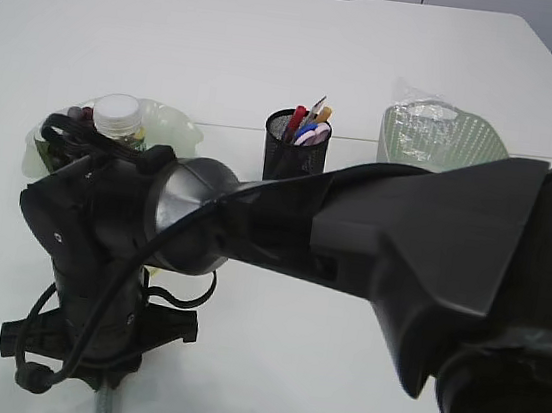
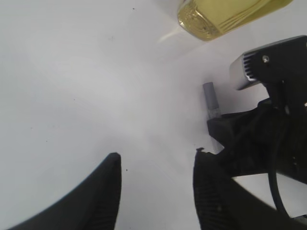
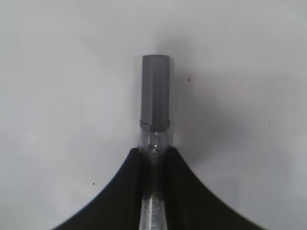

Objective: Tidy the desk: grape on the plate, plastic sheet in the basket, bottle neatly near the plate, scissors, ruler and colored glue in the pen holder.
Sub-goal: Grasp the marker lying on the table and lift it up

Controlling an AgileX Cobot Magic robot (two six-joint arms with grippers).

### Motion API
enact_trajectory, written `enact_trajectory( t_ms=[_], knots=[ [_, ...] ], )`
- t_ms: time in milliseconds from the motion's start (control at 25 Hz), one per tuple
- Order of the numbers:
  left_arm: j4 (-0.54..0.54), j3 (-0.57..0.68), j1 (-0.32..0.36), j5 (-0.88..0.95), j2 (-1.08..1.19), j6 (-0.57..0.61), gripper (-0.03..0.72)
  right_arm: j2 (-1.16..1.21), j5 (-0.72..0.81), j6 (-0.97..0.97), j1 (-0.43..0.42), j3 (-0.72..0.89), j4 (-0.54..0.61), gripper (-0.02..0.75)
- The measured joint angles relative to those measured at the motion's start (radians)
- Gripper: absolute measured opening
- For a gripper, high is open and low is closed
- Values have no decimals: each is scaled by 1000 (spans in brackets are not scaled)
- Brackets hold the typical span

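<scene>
My right gripper point(image 3: 153, 152) is shut on a colored glue tube point(image 3: 155, 88) with a grey cap and a clear glittery body, low over the white table. In the exterior view this gripper point(image 1: 105, 387) reaches across to the front left, and the glue's end point(image 1: 106, 410) sticks out below it. My left gripper point(image 2: 158, 155) is open and empty, just left of the glue point(image 2: 210, 99) and the right gripper point(image 2: 261, 139). The bottle point(image 1: 118, 117), white cap and yellow liquid point(image 2: 225, 14), stands beside the pale green plate point(image 1: 170, 125). The black mesh pen holder point(image 1: 296, 149) holds several items.
A green basket point(image 1: 455, 143) with a clear plastic sheet point(image 1: 424, 112) in it stands at the back right. The right arm's thick black links cover the middle and right foreground of the exterior view. A small dark thing point(image 1: 78, 114) lies by the bottle, too hidden to name.
</scene>
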Motion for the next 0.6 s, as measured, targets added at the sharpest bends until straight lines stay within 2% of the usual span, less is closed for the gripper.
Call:
enact_trajectory(
  t_ms=[240,600],
  knots=[
    [0,0,0,0,0,0,361,-4,78,-161,0,-2,45,58],
    [0,0,0,0,0,0,361,-113,181,-441,-38,-2,178,57]
  ],
)
